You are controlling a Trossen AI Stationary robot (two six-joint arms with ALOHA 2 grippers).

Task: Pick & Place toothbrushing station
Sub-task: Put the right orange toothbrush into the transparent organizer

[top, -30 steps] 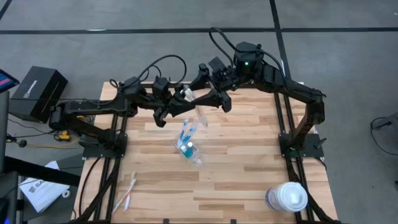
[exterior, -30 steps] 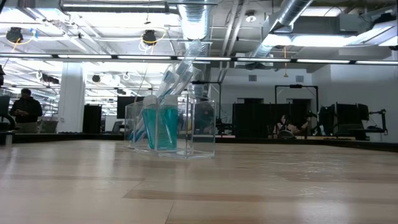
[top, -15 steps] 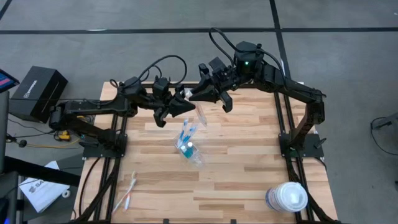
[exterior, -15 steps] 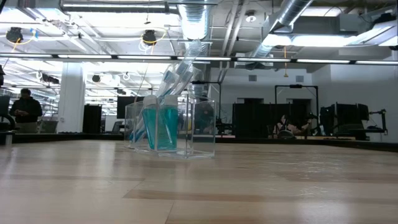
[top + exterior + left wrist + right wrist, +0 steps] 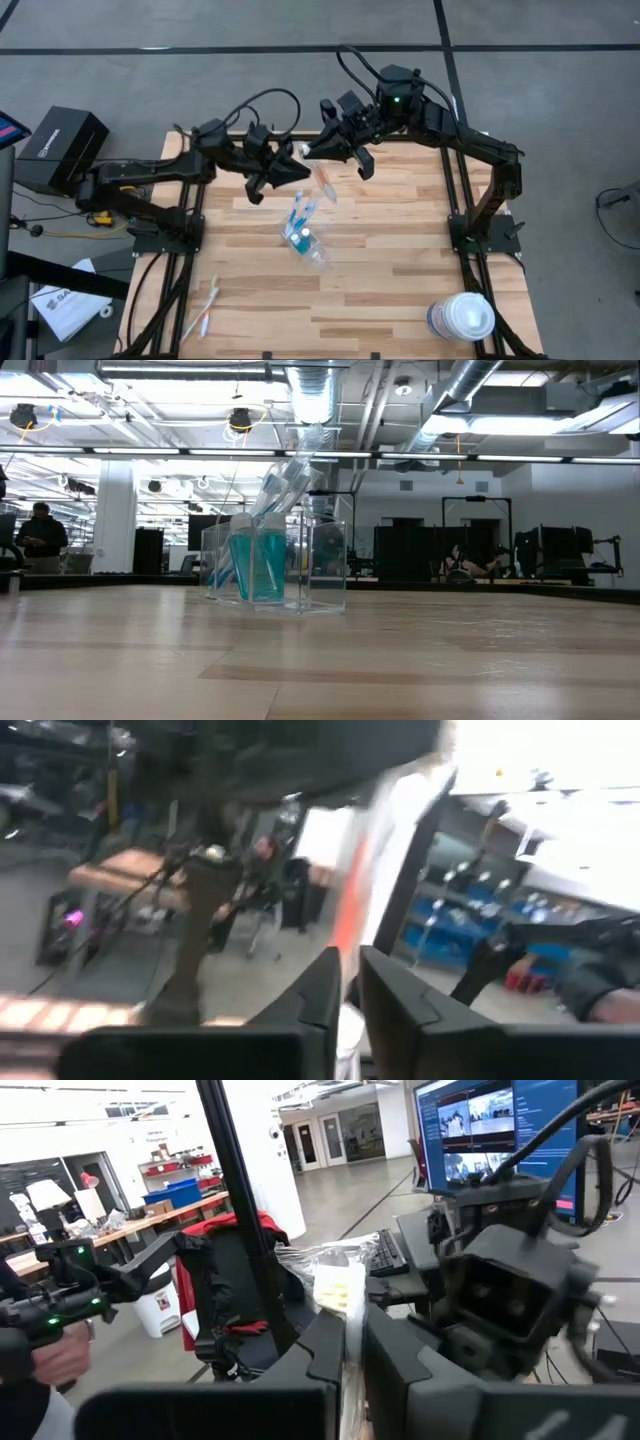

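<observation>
A white-and-orange toothbrush (image 5: 323,183) in a clear wrapper hangs in the air over the table's far middle, between both grippers. My left gripper (image 5: 303,169) reaches in from the left and my right gripper (image 5: 313,153) from the far right; only the right one is shut on it. Nearer the table's middle stands a clear plastic cup (image 5: 306,241) with flat walls, resting on its base (image 5: 300,608). It holds teal tubes (image 5: 258,565) and slanting toothbrushes (image 5: 287,482). Neither gripper shows in the low view. My left gripper is opening its two fingers beside the toothbrush, coming roughly level from the table's left. The orange-and-white handle (image 5: 352,905) runs on past the fingertips, clear of the table. My right gripper pinches the crinkled clear wrapper (image 5: 338,1305) between its two fingers, level, from the table's far right. The wrapped brush is clear of the table.
Two loose toothbrushes (image 5: 206,307) lie at the table's near left. A big round white-lidded tub (image 5: 462,318) stands at the near right corner. Bare wood lies between them and around the cup.
My right gripper has shut on the wrapped toothbrush that my left gripper held up; its fingers stood wide apart a second ago. Both arms have stayed over the table's far middle, and the brush stays clear of the table.
</observation>
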